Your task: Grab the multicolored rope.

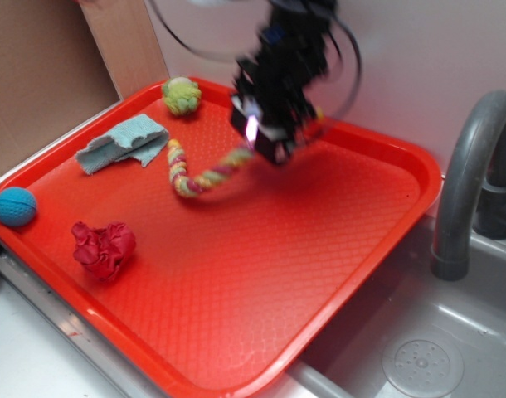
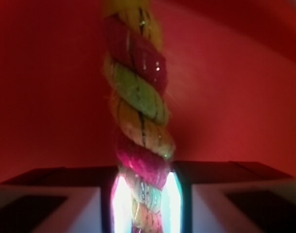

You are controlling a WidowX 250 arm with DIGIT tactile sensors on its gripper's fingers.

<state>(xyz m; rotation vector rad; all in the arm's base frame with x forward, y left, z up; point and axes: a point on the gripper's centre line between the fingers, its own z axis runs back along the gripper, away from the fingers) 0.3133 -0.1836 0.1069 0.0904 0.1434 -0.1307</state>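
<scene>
- While your gripper (image 2: 147, 204) clamps the multicolored rope (image 2: 138, 107) partway along, its long axis runs straight ahead from the fingers (image 2: 51, 204).
- Lift straight up.

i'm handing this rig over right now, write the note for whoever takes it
Gripper: shut on the multicolored rope, which runs up between the two fingers in the wrist view.
Rope: a middle part in the gripper at the back of the red tray; the exterior view shows one side trailing down towards the tray, curling near the blue cloth. Whether the far end touches the tray is unclear.
Done: the grab.
Left: probably nothing but keeping the grip; check it holds.
</scene>
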